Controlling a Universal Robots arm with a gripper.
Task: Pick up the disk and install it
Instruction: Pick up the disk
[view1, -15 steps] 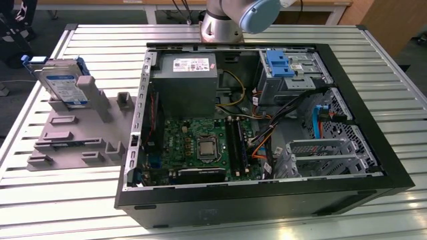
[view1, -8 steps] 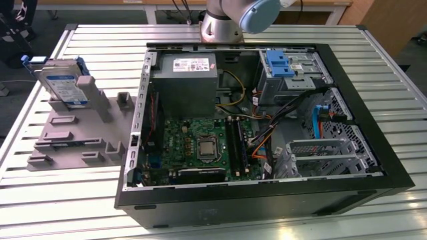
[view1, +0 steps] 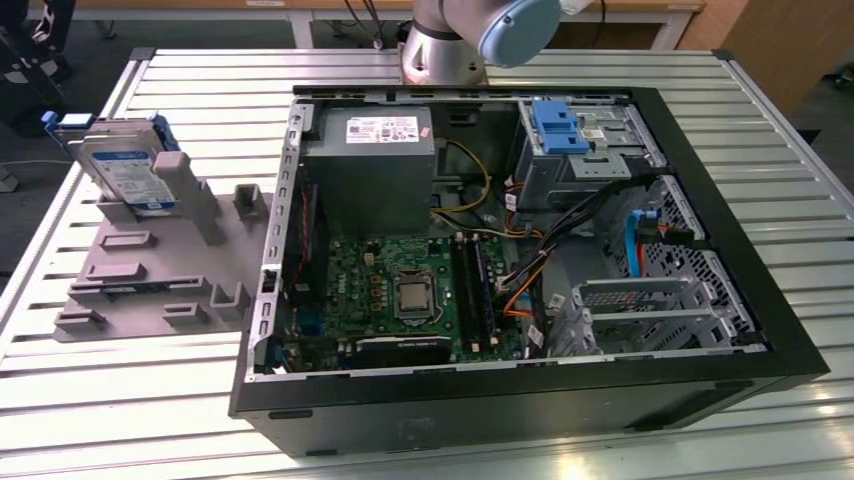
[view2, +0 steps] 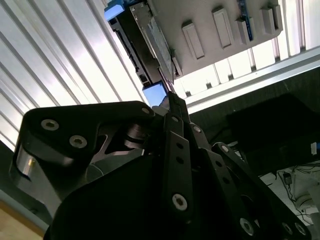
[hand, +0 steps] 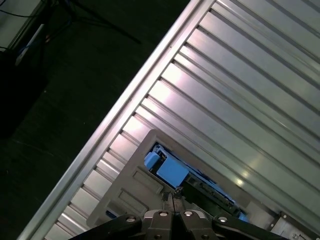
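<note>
Step in hand looks like the pick-up approach, w/ install not yet begun. The disk (view1: 124, 165) stands on edge in the grey holder (view1: 147, 275) on the slatted table (view1: 134, 410), at the exterior view's left, well apart from the open PC case (view1: 534, 405). In the second wrist view the gripper (view2: 171, 100) has its fingers pressed together, nothing between them, tips lined up w/ the disk's (view2: 137, 45) blue-railed end. The first wrist view agrees: gripper (hand: 172, 196) closed and empty, the disk (hand: 172, 172) just past the tips, no contact visible. Judging from that, a grasp calls for parting the fingers wide enough to straddle the disk's flat faces, approx square to it, then a straight lift clear of the holder's slot.
</note>
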